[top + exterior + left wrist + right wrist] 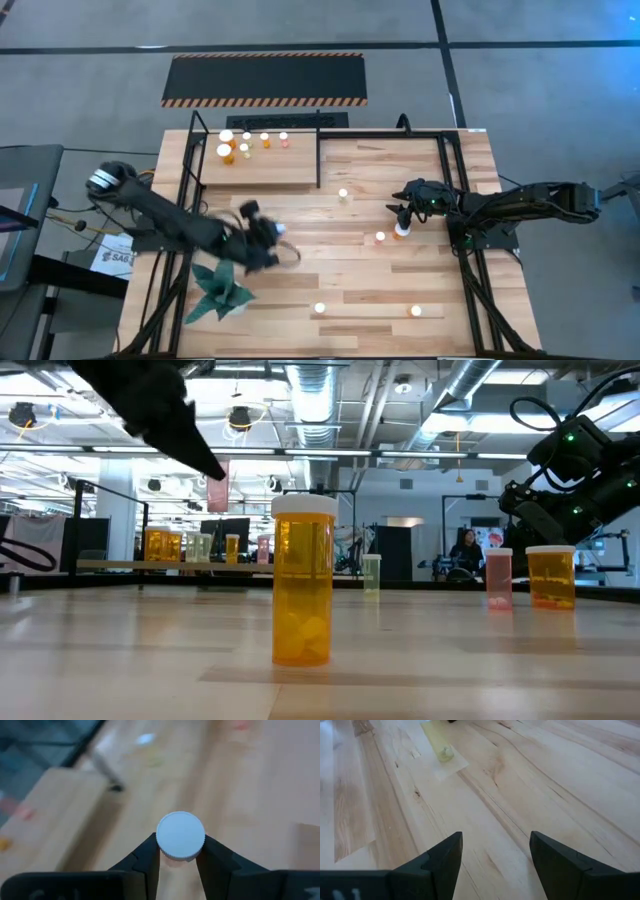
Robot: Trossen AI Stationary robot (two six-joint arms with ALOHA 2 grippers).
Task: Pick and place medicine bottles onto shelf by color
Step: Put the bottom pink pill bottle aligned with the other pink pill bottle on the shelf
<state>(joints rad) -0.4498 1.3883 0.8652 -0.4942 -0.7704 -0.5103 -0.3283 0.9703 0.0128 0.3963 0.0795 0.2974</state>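
My left gripper (272, 236) hangs over the table's left middle, shut on a small pinkish bottle (218, 486) with a white cap (180, 835). The shelf (262, 172), a light board in a black frame, sits at the far left and carries several bottles (228, 148). More bottles stand on their bases on the table: an orange one (303, 585) near the front, a pink one (498, 578), another orange one (551, 575), and one at the near right (416, 311). My right gripper (495, 842) waits open just beyond an orange bottle (400, 232), touching nothing. My left gripper pinches the bottle between its two fingers (150, 857), just beneath the white cap, on the pinkish body (172, 863). The fingers slant downward. The bottle hangs at the fingertips, lifted well clear of the table, its cap turned toward the wrist.
A green paper plant (220, 290) lies near the front left, close under the left arm. A black hazard-striped panel (265, 78) lies on the floor beyond the table. Black frame rails (320, 160) run beside the shelf. Bare wood lies between the shelf and the left gripper.
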